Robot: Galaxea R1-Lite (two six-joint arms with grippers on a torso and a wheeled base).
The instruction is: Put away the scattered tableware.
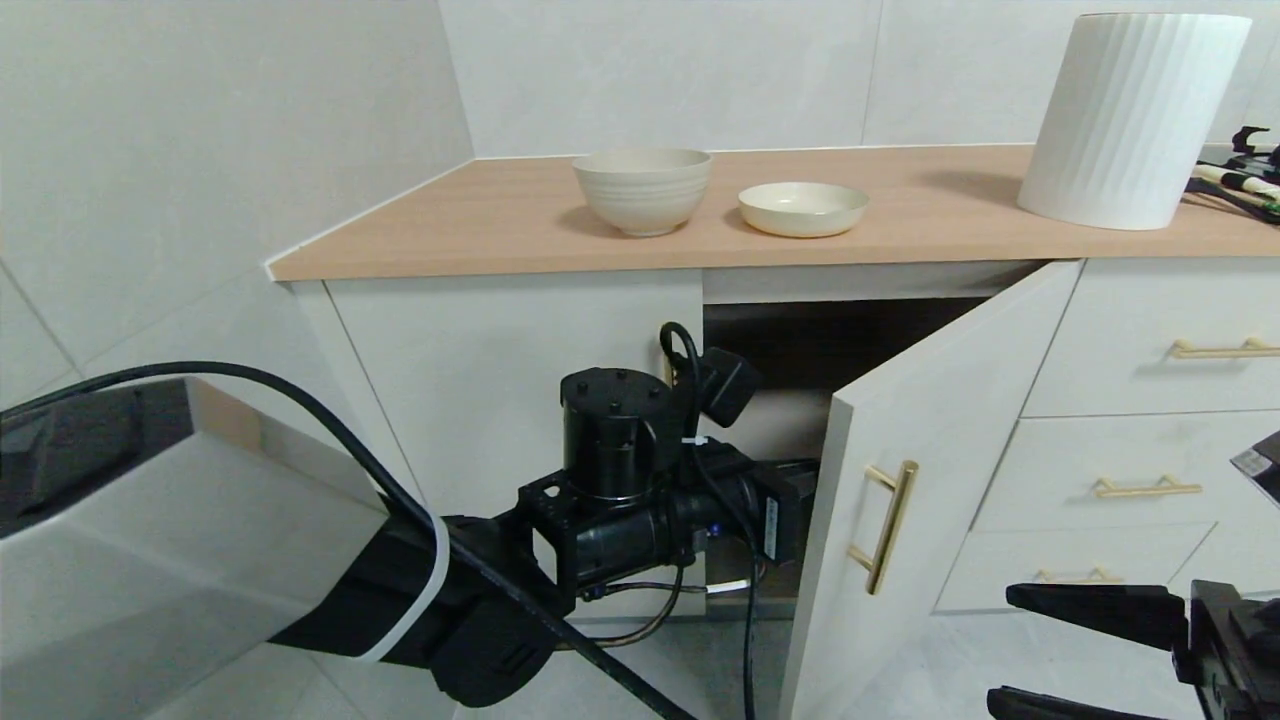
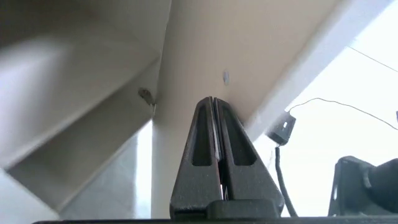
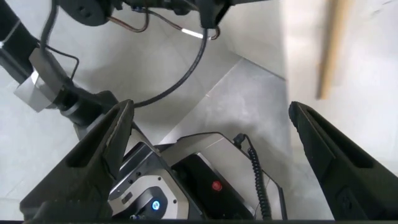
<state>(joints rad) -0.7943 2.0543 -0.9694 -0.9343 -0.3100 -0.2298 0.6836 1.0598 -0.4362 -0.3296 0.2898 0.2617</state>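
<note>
A cream ribbed bowl [image 1: 641, 190] and a shallow cream dish [image 1: 803, 208] stand side by side on the wooden countertop [image 1: 450, 230]. Below them a white cabinet door [image 1: 930, 450] with a gold handle [image 1: 885, 525] stands open. My left arm reaches low into the cabinet opening. Its gripper [image 2: 212, 102] is shut with nothing in it, the tips close to a white panel that has a small screw. My right gripper [image 1: 1000, 650] hangs open and empty low at the right, in front of the door; in the right wrist view this gripper [image 3: 211, 124] spreads wide over the tiled floor.
A tall white ribbed cylinder [image 1: 1135, 115] stands at the counter's right end, with dark utensils [image 1: 1240, 175] beyond it. Drawers with gold handles [image 1: 1145, 488] fill the right side. Tiled walls close off the left and back.
</note>
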